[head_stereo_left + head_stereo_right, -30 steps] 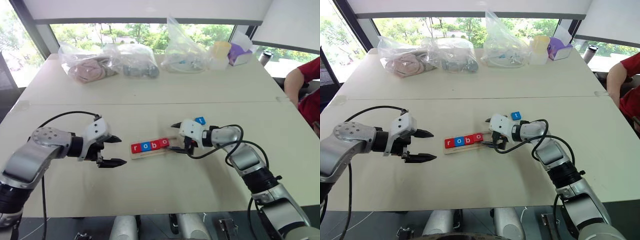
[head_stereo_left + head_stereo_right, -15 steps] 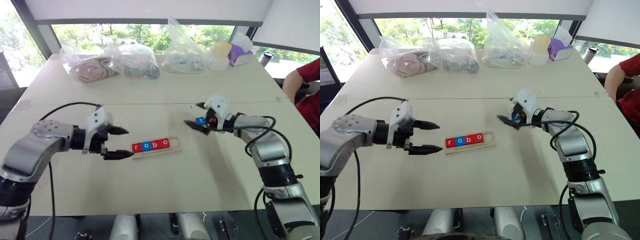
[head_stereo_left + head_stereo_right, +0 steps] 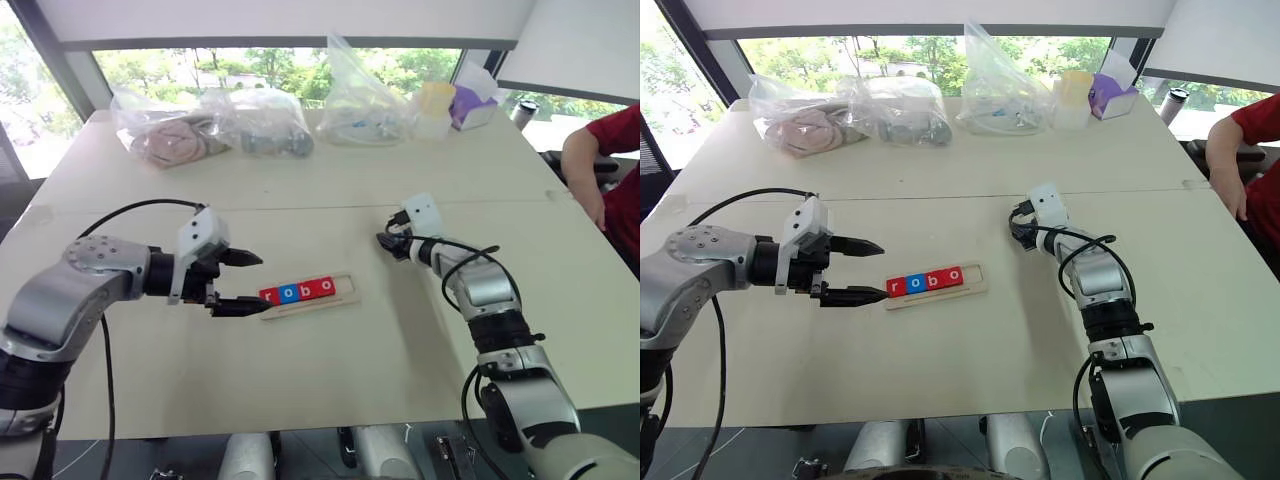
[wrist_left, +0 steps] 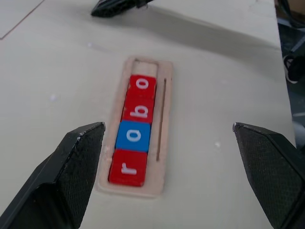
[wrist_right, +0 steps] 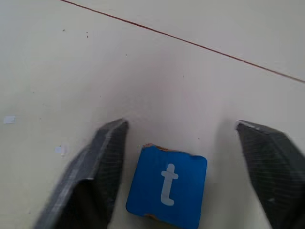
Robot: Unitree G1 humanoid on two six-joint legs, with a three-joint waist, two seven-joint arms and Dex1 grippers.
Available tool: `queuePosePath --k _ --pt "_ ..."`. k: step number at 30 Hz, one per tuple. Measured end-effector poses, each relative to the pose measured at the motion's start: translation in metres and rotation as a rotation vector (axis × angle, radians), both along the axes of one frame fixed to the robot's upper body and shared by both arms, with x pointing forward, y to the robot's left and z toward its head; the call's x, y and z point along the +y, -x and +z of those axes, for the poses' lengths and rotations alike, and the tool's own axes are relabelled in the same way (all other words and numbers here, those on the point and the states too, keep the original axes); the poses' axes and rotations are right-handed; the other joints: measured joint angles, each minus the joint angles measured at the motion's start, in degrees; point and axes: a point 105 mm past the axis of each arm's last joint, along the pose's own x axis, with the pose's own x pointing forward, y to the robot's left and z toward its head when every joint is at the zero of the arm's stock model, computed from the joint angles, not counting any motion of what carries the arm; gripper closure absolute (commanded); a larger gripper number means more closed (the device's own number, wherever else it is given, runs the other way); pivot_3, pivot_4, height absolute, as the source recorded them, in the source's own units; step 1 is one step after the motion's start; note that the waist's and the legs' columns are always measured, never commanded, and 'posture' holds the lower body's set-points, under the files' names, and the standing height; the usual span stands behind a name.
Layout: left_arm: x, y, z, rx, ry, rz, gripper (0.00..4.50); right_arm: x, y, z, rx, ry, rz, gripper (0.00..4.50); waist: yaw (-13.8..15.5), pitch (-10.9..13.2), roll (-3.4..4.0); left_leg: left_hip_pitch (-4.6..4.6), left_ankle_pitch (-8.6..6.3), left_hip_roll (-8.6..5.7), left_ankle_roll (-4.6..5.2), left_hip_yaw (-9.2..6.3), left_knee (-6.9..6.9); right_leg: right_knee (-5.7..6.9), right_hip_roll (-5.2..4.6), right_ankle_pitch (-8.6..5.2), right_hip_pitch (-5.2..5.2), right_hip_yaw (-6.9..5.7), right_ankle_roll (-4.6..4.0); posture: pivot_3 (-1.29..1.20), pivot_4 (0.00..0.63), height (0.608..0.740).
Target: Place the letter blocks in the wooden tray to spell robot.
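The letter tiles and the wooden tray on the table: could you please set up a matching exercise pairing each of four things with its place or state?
Things:
1. red square tile with white r
2. blue square tile with white t
3. long pale wooden tray
4. left gripper

Places or states:
A. on the bare table between the right gripper's fingers
B. one end slot unfilled
C. open, near the tray's r end
D. in the tray's end slot

Pairs: 1-D, 2-A, 3-B, 4-C
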Motion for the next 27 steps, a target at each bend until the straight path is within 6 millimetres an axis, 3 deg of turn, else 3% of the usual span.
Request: queuePosePath --k 2,12,16,20,27 --pt "0.001 0.000 0.000 -0.004 -0.004 0.001 0.00 0.000 0.005 0.000 -0.006 0.021 -0.013 3.32 0.31 0.00 0.00 -0.01 0.00 -0.03 0.00 0.05 0.01 -0.02 -0.02 -0.01 -0.01 0.10 0.01 0.00 0.150 0.740" --pt "-0.003 -0.004 -0.005 -0.013 -0.001 -0.014 0.00 -0.001 0.017 -0.001 -0.007 -0.045 -0.138 3.31 0.56 -0.04 -0.05 -0.04 0.00 -0.03 0.00 0.11 -0.01 -0.02 0.01 -0.04 -0.08 0.18 0.07 0.00 0.150 0.740" --pt "-0.003 -0.006 -0.008 -0.009 -0.009 -0.016 0.00 -0.012 0.022 0.007 0.016 -0.110 -0.213 3.31 0.59 -0.03 -0.04 -0.16 0.00 -0.03 0.00 0.12 -0.01 -0.02 0.00 -0.04 -0.22 0.19 0.08 0.00 0.150 0.740" --pt "-0.001 -0.006 -0.009 -0.005 -0.007 -0.023 0.00 -0.014 0.041 0.024 0.017 -0.162 -0.270 3.31 0.54 -0.03 -0.05 -0.17 0.00 -0.02 0.00 0.11 -0.12 -0.02 0.02 -0.07 -0.27 0.19 0.12 0.00 0.150 0.740" --pt "-0.002 -0.010 -0.013 -0.003 -0.029 -0.049 0.00 0.003 0.091 0.003 0.153 -0.194 -0.315 3.31 0.35 -0.03 -0.05 -0.16 0.00 -0.02 0.00 0.11 -0.12 -0.04 0.01 -0.07 -0.29 0.20 0.10 0.00 0.150 0.740"
